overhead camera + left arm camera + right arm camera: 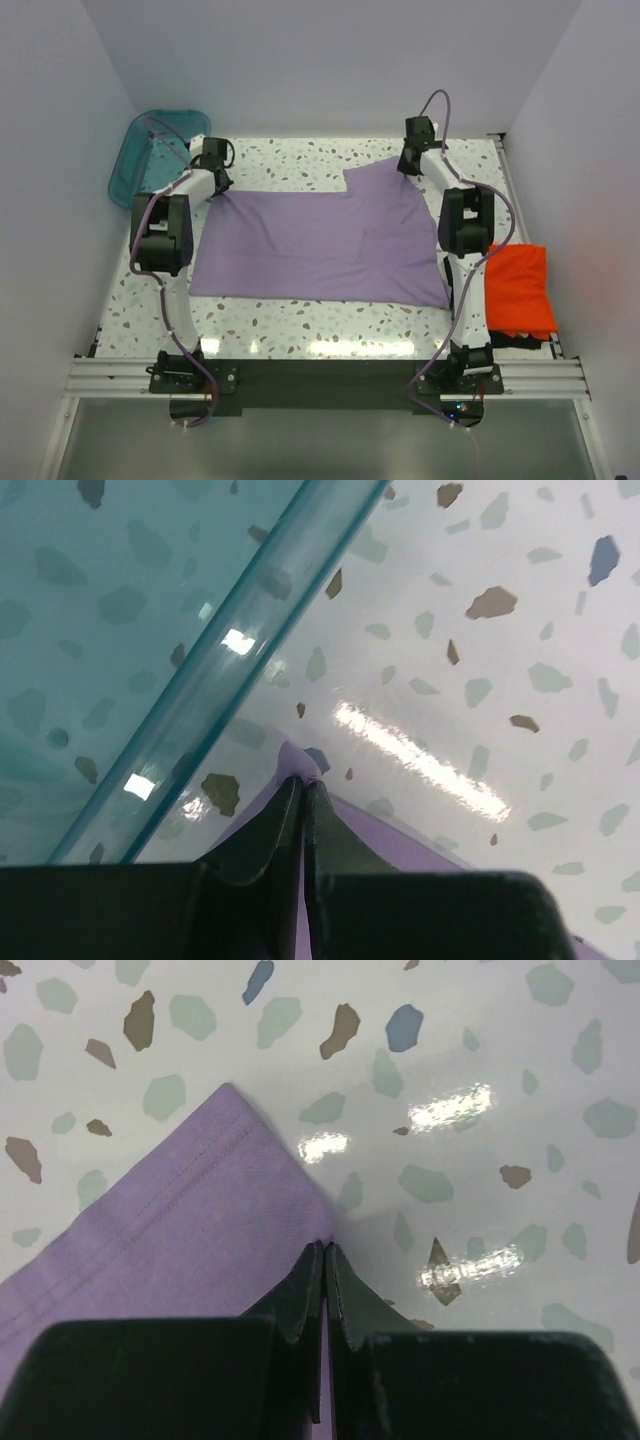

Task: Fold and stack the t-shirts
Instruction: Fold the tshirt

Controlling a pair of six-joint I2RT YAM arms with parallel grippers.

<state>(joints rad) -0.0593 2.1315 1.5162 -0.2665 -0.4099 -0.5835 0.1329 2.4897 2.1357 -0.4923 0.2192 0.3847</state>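
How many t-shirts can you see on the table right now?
2. A purple tee lies spread across the middle of the table; an orange tee sits folded at the right edge. Under the orange one, dark cloth may be another.

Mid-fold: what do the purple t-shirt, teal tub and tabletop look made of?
The purple t-shirt looks like soft matte knit cloth, likely cotton; its stitched hem shows. The teal tub looks like see-through glossy plastic; table flecks show through it. The tabletop is hard, glossy and terrazzo-patterned, perhaps laminate; glare reflects off it.

Lavender tee [320, 245], orange-red tee [520, 290]
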